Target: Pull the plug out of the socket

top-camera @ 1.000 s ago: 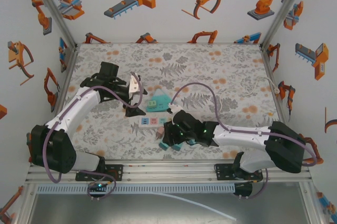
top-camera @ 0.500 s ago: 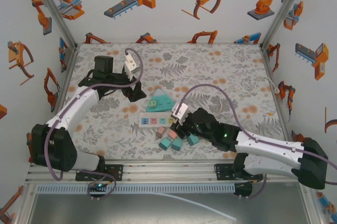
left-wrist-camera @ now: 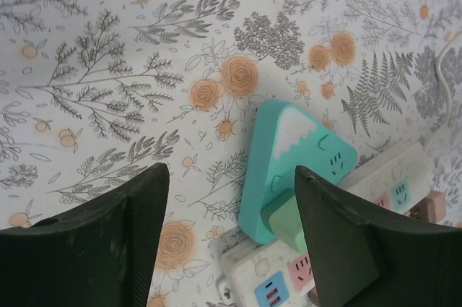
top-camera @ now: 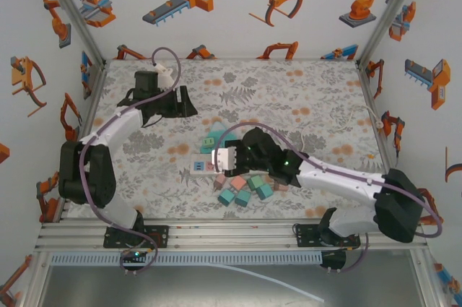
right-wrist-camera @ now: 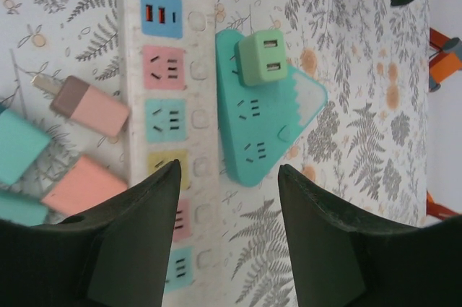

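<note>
**Green cube plug seated in teal socket; both grippers empty**

Top external: the teal, mountain-shaped socket (top-camera: 214,136) lies flat on the floral table (top-camera: 303,97), near its middle and just beside the far edge of a white power strip (top-camera: 201,167). The plug itself is small but visible here.

Left wrist: the left gripper (left-wrist-camera: 231,177) hangs above the cloth with its jaws apart and nothing between them. The socket is ahead and to the right. The green plug (left-wrist-camera: 278,224) sits at its near corner, partly behind one finger.

Right wrist: the right gripper (right-wrist-camera: 227,173) hovers over the power strip, beside the socket, jaws parted and empty. The plug stands up from the socket's wide end, its two slots facing the camera. Loose pink plugs (right-wrist-camera: 90,108) lie on the other side of the strip.

Handling, as a judgement: the plug looks like hard, smooth plastic, light and rigid, and probably a little slippery. Its opposite flat sides offer the best purchase, low on the cube. The socket seems light and unanchored, so it would likely lift with the plug unless the other gripper pins it. A straight pull along the prongs should avoid jamming.
</note>
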Available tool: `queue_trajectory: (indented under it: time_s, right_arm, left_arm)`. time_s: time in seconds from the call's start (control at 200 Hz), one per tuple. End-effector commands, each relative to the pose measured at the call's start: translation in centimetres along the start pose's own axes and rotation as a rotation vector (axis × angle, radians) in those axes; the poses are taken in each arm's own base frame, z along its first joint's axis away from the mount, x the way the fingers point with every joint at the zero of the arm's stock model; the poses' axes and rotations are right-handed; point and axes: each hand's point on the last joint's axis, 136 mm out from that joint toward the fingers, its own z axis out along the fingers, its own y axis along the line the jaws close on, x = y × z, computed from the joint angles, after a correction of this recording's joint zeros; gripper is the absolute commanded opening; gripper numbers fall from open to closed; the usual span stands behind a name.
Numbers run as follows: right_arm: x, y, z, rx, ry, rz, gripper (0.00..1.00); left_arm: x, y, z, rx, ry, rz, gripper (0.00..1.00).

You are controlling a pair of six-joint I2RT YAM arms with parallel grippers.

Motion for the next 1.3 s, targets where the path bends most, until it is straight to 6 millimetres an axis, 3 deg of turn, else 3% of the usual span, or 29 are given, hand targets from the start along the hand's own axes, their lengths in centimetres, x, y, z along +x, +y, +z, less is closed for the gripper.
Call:
queue_trajectory:
  time_s: [0.0,0.105,0.476,0.846,1.297]
  right_arm:
    - [-2.0,-1.3,1.6,-0.030,-0.107,-0.042,0.54]
    - [-2.0,-2.6,3.3,-0.062,-0.151,-0.008,0.53]
    - [-0.3,-5.8,7.5,-0.108,-0.233,0.055,0.52]
    - [1.7,-4.8,11.0,-0.164,-0.202,0.070,0.52]
    - [3.3,-4.1,12.6,-0.187,-0.170,0.082,0.42]
  left_arm:
    - [-0.7,0.5,1.0,-0.031,-0.021,-0.097,0.66]
    - [0.5,0.7,2.0,-0.063,0.022,-0.088,0.65]
    - [4.5,-1.9,4.4,-0.015,0.248,0.021,0.67]
    - [7.1,-4.2,5.6,0.086,0.374,0.020,0.67]
    - [10.9,-3.1,6.6,0.021,0.560,0.034,0.67]
